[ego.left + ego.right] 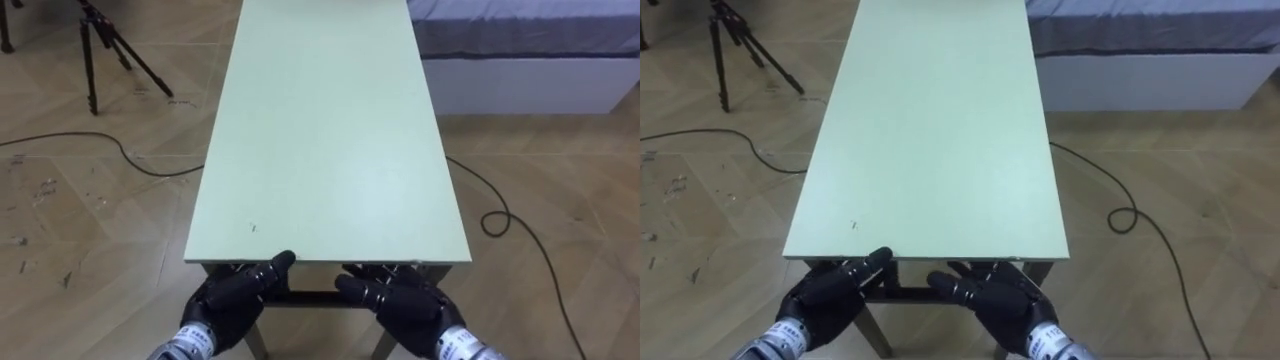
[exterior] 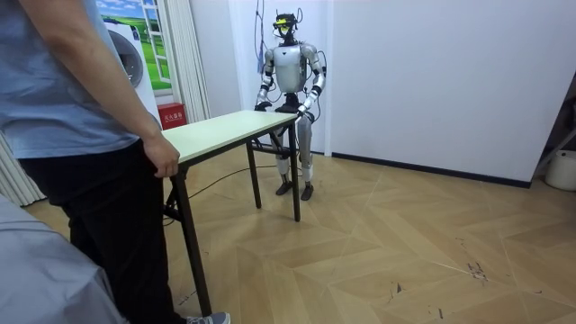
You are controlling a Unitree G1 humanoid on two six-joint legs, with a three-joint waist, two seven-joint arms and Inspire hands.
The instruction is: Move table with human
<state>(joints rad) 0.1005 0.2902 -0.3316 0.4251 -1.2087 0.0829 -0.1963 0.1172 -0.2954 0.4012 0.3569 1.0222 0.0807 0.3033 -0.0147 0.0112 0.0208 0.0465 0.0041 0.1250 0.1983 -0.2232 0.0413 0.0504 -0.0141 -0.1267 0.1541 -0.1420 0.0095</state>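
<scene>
A long pale-green table (image 1: 330, 150) with dark legs runs away from me. My left hand (image 1: 235, 300) and my right hand (image 1: 405, 305) sit just below its near short edge. Their dark fingers are fairly straight, and the fingertips reach up to the rim from underneath. In the room view I stand upright at the far end of the table (image 2: 225, 126), close to a white wall. A person (image 2: 81, 135) in a blue shirt stands at the near end. The person's hand (image 2: 164, 157) is curled over the table's corner.
A black tripod (image 1: 110, 45) stands on the wood floor to the far left of the table. A bed (image 1: 520, 50) with a white base lies to the far right. A dark cable (image 1: 500, 215) loops across the floor on the right.
</scene>
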